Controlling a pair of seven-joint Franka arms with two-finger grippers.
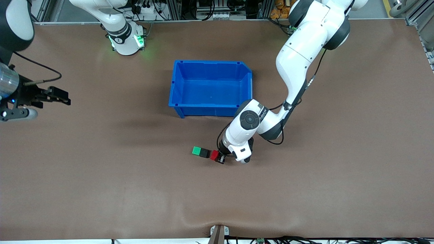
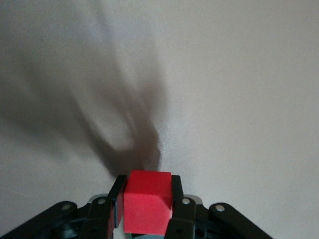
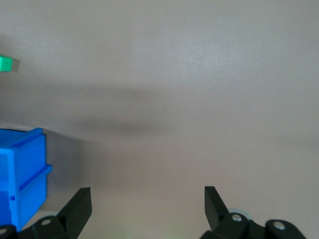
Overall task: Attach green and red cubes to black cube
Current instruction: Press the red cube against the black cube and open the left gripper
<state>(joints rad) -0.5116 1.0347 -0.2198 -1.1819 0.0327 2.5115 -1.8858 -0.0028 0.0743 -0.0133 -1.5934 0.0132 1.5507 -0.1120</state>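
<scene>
The green cube (image 1: 196, 150), the black cube (image 1: 204, 153) and the red cube (image 1: 214, 155) stand in a row on the table, nearer to the front camera than the blue bin. The green and black cubes touch. The red cube is close to the black one on its side toward the left arm's end. My left gripper (image 1: 218, 157) is shut on the red cube (image 2: 147, 201), one finger (image 2: 115, 201) on each side. The black cube does not show in the left wrist view. My right gripper (image 1: 62, 98) moves open and empty at the right arm's end of the table; the right wrist view shows its open fingers (image 3: 79, 206).
The blue bin (image 1: 210, 107) stands open at the table's middle, close to the left arm's elbow. It also shows in the right wrist view (image 3: 20, 174), with the green cube (image 3: 6, 62) farther off. Brown table (image 1: 101, 176) lies all around.
</scene>
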